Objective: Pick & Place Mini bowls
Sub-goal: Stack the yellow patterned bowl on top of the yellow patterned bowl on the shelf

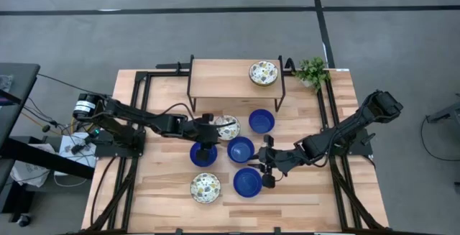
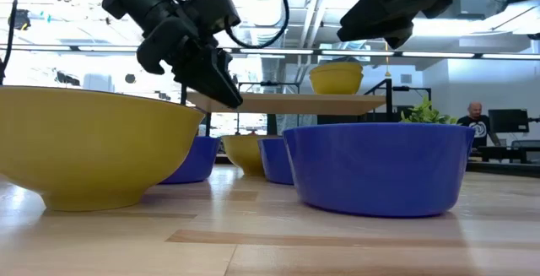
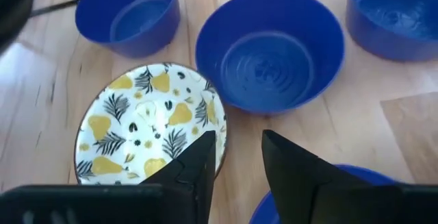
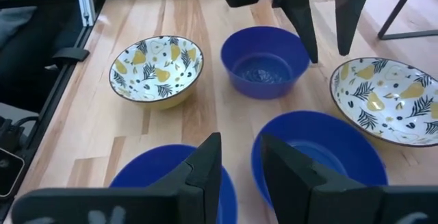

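Note:
Several cobalt blue mini bowls (image 1: 241, 149) and two patterned white ones (image 1: 205, 188) stand on their bases on the wooden table. A third patterned bowl (image 1: 264, 72) sits on the low shelf at the far side. My left gripper (image 1: 209, 139) hangs open above the gap between a patterned bowl (image 3: 147, 125) and a blue bowl (image 3: 328, 183), clear of both in the low view (image 2: 224, 86). My right gripper (image 1: 267, 170) is open and raised (image 2: 384, 23) over the gap between two blue bowls (image 4: 171, 183) (image 4: 321, 148).
The wooden shelf (image 1: 223, 77) on black legs stands at the table's far middle, and a small green plant (image 1: 313, 71) stands at its right. Black frame rails (image 1: 327, 113) run along both sides of the table. Bare tabletop lies along the near edge (image 1: 302, 210).

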Robot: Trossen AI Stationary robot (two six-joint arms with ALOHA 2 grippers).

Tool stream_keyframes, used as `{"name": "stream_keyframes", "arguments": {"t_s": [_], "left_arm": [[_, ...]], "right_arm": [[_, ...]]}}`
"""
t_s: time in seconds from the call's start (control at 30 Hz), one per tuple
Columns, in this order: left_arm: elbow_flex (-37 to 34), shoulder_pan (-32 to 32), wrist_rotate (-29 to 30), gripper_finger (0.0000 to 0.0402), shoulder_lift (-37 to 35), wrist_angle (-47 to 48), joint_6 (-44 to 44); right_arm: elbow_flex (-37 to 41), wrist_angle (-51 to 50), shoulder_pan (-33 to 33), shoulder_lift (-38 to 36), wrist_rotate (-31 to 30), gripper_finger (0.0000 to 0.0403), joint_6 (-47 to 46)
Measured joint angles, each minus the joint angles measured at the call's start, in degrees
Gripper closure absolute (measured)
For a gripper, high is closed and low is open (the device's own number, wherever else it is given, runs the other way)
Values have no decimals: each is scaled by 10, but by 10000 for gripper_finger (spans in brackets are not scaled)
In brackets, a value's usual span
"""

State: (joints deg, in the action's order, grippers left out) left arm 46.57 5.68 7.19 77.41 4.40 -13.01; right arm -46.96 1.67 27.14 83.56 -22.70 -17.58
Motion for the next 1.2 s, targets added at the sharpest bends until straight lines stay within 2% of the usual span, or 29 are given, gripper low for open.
{"name": "stream_keyframes", "arguments": {"t_s": [0.23, 0.53, 1.2], "left_arm": [[1, -23, 1, 286, 5, 12, 0], [27, -26, -16, 287, 90, 10, -14], [43, -36, -12, 287, 109, 22, -16]], "right_arm": [[0, 0, 0, 0, 0, 310, 1], [0, 0, 0, 0, 0, 310, 26], [0, 5, 9, 0, 1, 310, 26]]}}
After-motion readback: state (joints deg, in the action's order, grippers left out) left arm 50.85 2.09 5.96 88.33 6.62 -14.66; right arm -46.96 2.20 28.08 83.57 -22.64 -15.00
